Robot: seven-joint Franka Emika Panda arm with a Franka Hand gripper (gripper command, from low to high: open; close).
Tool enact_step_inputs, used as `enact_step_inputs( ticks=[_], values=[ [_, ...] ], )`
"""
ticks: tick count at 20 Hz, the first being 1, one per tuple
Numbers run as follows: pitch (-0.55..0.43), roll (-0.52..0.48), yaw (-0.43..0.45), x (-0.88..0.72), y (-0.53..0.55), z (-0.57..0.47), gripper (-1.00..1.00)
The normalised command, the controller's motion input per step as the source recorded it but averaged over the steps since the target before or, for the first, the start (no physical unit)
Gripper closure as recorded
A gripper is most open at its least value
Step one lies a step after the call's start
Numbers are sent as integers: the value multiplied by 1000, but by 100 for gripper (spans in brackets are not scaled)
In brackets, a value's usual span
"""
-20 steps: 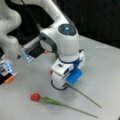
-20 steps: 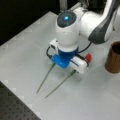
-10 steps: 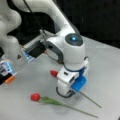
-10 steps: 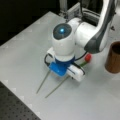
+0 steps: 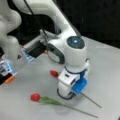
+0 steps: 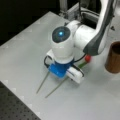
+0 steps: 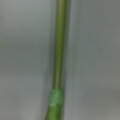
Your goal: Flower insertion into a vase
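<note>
At a front view's left, the near flower [image 5: 35, 97] lies flat on the grey table [image 5: 22, 110]. It has a red bud and leafy green neck, and its thin stem runs off toward the right. Nothing touches it.

Just right of it is a second flower [image 5: 54, 73]. Its red bud shows on the table beside the arm, its stem passes under the wrist, and the bare end [image 5: 92, 101] pokes out on the far side.

The gripper [image 5: 65, 94] is low over the table, directly above that second stem, well down at stem height. The blue mount and white hand body hide the fingers, so I cannot tell whether they are spread or pinching the stem.

In the wrist view the stem [image 7: 59, 50] runs straight up the middle of the frame, with a brighter green wrap band [image 7: 55, 98] low down. The camera is centred on the stem. No fingers show in this view.

Step, as I judge it: picking up the second flower, at the grasp stage and not the insertion. No flower is lifted and both lie on the table. The grasp calls for the fingers to straddle a thin stem lying flat, square across it, without skating off or pressing it into the table.

At a front view's far right stands the vase [image 6: 113, 57]. It is a plain dark brown upright cylinder with a darker rim, partly cut by the frame edge. It stands apart from the gripper and no flower is visible in it.
</note>
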Motion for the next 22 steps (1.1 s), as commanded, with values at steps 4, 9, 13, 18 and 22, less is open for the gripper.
enact_step_inputs(
  ticks=[4,9,13,18,22],
  values=[
    [23,-76,19,87,2,-46,-100],
    [23,-83,23,18,18,-62,-100],
    [3,-87,26,-31,58,-108,-100],
    [-34,-86,27,-49,100,-144,-100],
    [-71,-75,33,-68,85,-111,100]
  ],
)
